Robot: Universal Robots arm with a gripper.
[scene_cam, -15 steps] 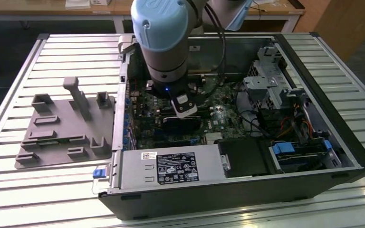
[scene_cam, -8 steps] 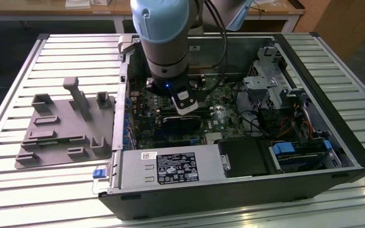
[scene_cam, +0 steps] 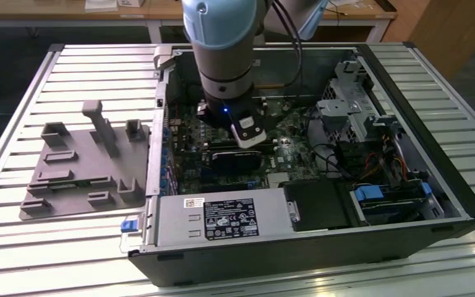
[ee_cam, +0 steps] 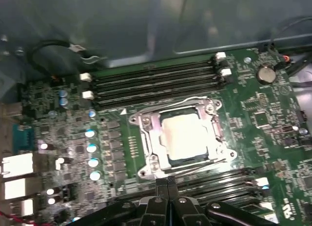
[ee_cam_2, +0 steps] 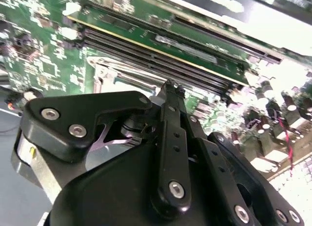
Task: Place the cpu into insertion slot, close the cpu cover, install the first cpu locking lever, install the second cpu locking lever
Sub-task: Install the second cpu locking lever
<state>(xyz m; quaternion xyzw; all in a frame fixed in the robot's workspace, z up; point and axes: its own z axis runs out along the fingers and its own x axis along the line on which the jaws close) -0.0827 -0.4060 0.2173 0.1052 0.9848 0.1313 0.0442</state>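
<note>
The cpu [ee_cam: 187, 138] lay flat, grey top up, seated in the insertion slot [ee_cam: 214, 120] on the green circuit board [ee_cam: 263, 119]; being square, it showed no long axis, and its edges ran parallel to the slot's frame. The cpu cover [ee_cam: 151, 138] was folded down around it, its silvery frame lying flat and the chip showing through the square window. Thin wire levers ran along two opposite sides of the frame; whether they were latched could not be told.

The hand [ee_cam: 168, 181] hung just beside the socket's edge, fingertips pressed together and holding nothing; in the second wrist view its black fingers [ee_cam_2: 171, 97] met in a narrow point above the board.

Four long narrow black slots [ee_cam: 153, 82] lay side by side on the far side of the socket from the hand, and more ran under the fingertips.

In the exterior view the arm [scene_cam: 225, 62] reached down into the open computer case [scene_cam: 435, 185], which rested on the slatted table [scene_cam: 72, 62]. One grey moulded fixture [scene_cam: 85, 167] sat on the table at the exterior view's left of the case.
</note>
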